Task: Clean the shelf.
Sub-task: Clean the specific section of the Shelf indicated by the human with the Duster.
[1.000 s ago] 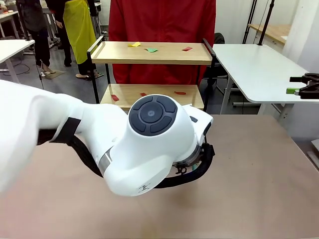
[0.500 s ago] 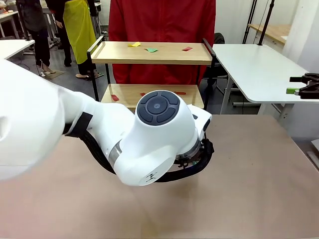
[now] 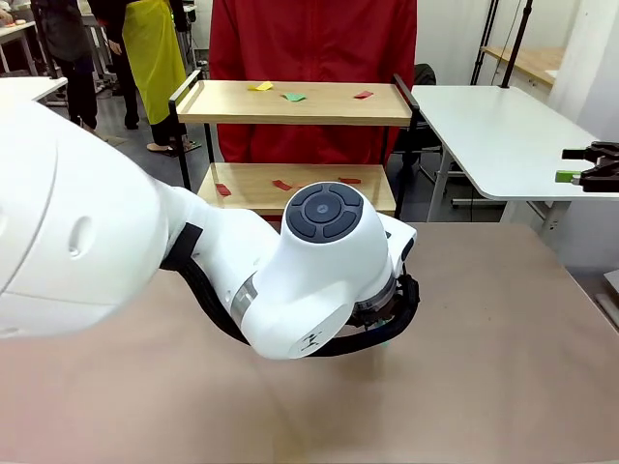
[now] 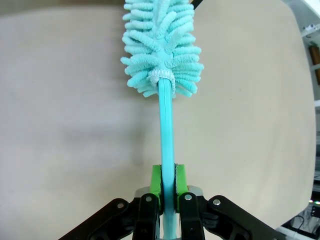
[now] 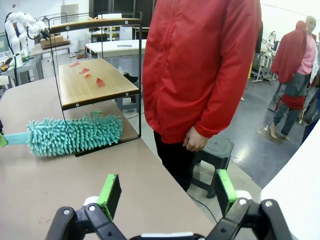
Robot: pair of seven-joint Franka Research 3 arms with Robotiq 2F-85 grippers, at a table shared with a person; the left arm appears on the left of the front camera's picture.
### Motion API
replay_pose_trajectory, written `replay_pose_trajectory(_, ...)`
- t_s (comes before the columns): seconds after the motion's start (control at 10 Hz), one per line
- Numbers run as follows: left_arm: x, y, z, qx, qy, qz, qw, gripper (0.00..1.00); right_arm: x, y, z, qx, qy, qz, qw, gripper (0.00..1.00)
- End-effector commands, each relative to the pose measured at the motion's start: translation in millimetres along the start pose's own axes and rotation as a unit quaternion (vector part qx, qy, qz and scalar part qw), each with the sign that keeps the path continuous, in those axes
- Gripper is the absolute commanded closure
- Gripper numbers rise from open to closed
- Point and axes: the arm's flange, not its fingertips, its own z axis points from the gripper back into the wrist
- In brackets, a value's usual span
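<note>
Shelf (image 3: 290, 116) stands at twelve o'clock, at the counter's (image 3: 484, 367) far edge. Coloured scraps (image 3: 291, 96) lie on its top board, red scraps (image 3: 281, 184) on the lower. Left wrist view: left pincer (image 4: 168, 182) clamped tight on a teal duster (image 4: 162, 45) by the handle. Right wrist view: right pincer (image 5: 167, 192) gaping wide, empty.

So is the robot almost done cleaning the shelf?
Not yet. Done: the left end effector is shut on the handle of the fluffy teal duster. In hand: the duster is over the brown table. Left: yellow, green and red scraps lie on the top board of the two-tier wooden shelf, and more red scraps lie on its lower board.
</note>
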Motion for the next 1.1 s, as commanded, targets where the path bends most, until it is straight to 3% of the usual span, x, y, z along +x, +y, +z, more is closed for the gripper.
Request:
replay_pose_trajectory(0.0, 15, -12, -18, 0.016, 0.024, 0.012, 1.0, 0.87, 3, 3, -1, 0.002, 0.001, 0.001, 1.0, 0.0)
replay_pose_trajectory(0.2, 0, 0, 0, 0.0, 0.0, 0.0, 1.0, 0.87, 3, 3, -1, 0.002, 0.001, 0.001, 1.0, 0.0)
replay_pose_trajectory(1.0, 28, 30, 7, 0.074, 0.017, 0.014, 0.997, 0.87, 3, 3, -1, 0.002, 0.001, 0.001, 1.0, 0.0)
